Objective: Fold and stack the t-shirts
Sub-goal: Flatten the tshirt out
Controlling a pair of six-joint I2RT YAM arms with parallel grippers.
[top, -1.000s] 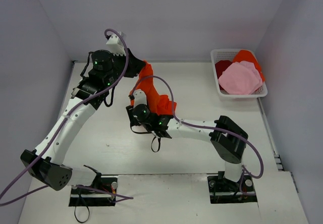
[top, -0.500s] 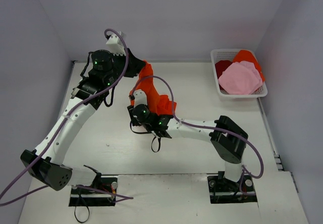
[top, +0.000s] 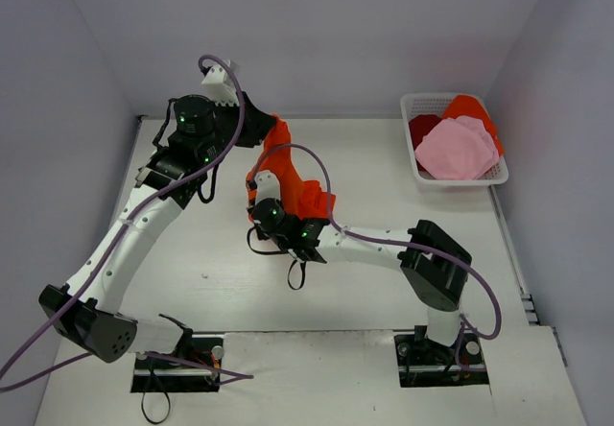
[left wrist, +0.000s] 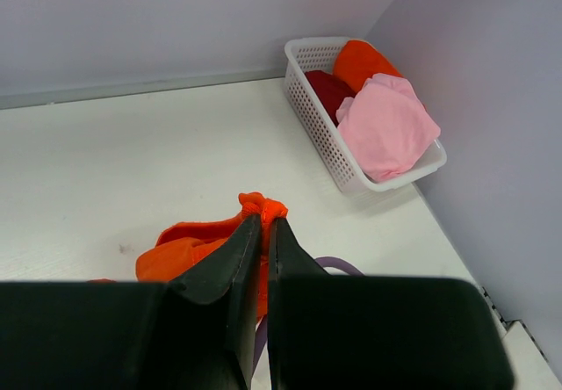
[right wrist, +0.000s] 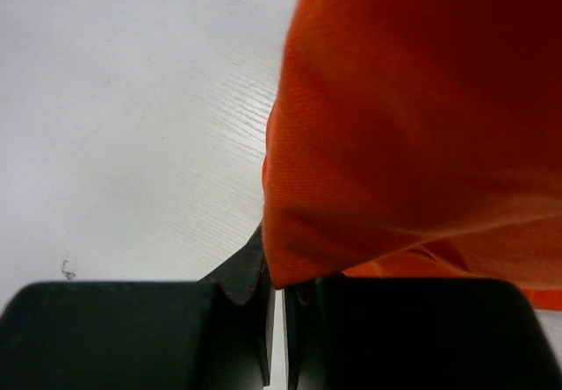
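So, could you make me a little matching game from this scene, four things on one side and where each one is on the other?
Things:
1. pink shirt
2. dark red shirt
3. big orange shirt
4. basket

Places:
A. pinched by the left gripper and the right gripper
B. far right corner of the table
C. topmost in the basket
D. in the basket, partly under the pink one

Pairs: 1-C, 2-D, 3-A, 4-B
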